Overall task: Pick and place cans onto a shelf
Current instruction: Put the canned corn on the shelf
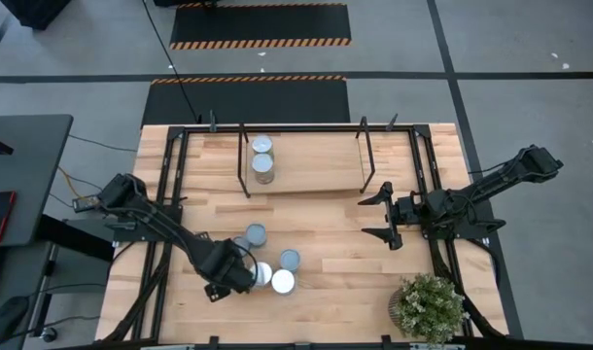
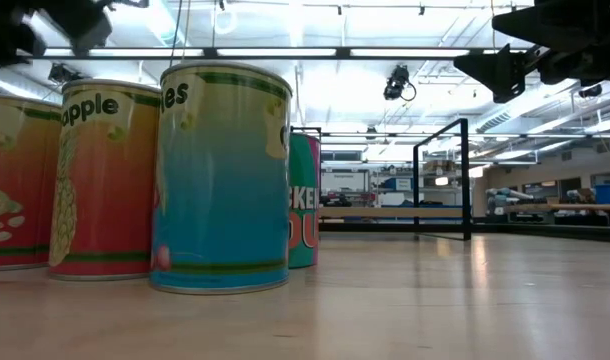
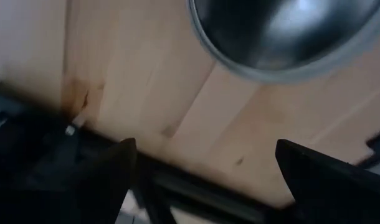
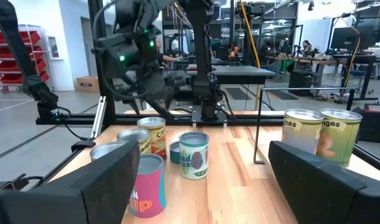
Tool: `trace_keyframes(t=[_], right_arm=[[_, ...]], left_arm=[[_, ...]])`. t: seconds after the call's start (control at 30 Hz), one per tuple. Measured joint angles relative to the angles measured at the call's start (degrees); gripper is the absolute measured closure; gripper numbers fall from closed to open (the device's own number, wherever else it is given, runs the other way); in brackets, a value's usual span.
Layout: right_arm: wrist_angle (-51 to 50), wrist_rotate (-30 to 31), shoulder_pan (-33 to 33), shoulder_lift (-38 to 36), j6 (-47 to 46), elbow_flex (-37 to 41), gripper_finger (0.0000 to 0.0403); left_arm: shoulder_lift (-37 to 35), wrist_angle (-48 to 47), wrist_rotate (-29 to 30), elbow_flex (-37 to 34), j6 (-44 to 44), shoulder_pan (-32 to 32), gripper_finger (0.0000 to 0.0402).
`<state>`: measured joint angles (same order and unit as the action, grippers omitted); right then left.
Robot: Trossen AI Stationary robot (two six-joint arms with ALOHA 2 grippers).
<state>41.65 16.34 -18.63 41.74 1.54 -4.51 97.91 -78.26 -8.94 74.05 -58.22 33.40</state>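
Observation:
Two cans (image 1: pixel 263 157) stand on the light-wood shelf (image 1: pixel 316 160) at the table's far side; they also show in the right wrist view (image 4: pixel 319 134). Several more cans (image 1: pixel 277 267) stand upright in a cluster on the table's near left, also seen in the right wrist view (image 4: pixel 194 154) and the low view (image 2: pixel 220 180). My left gripper (image 1: pixel 243 274) hangs open just left of this cluster, pointing down, with one can's silver top (image 3: pixel 283 31) just ahead of its fingers. My right gripper (image 1: pixel 382 214) is open and empty at the table's right, pointing toward the cluster.
A potted plant (image 1: pixel 431 306) stands at the near right corner. Black rod uprights (image 1: pixel 365 156) frame the shelf, and black rails (image 1: pixel 165 185) run along the table's sides. Bare tabletop (image 1: pixel 335 228) lies between the cluster and my right gripper.

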Motion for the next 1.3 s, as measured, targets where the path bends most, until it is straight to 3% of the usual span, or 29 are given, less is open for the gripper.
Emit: trace_keyframes(t=[0.23, 0.5, 0.87, 1.13, 1.3], right_arm=[[0.15, 0.01, 0.00, 0.00, 0.11, 0.00, 0.0039], [0.88, 0.02, 0.00, 0.00, 0.13, 0.00, 0.0039], [0.85, 0.02, 0.00, 0.00, -0.04, 0.00, 0.0039], [1.14, 0.02, 0.00, 0.00, 0.42, 0.00, 0.0039], [1.14, 0.02, 0.00, 0.00, 0.22, 0.00, 0.0039]], left_arm=[[-3.64, 13.77, 4.95, -10.57, -1.52, 0.35, 0.0013], [-3.96, 21.59, 15.61, -11.92, 2.08, 1.29, 0.0013], [-3.61, 29.85, 20.09, -11.92, 1.68, 1.61, 0.0013], [-3.28, 30.10, 19.85, -11.92, 2.32, 0.94, 0.0015], [-3.30, 30.15, 17.89, -11.92, 2.27, -0.47, 0.0047]])
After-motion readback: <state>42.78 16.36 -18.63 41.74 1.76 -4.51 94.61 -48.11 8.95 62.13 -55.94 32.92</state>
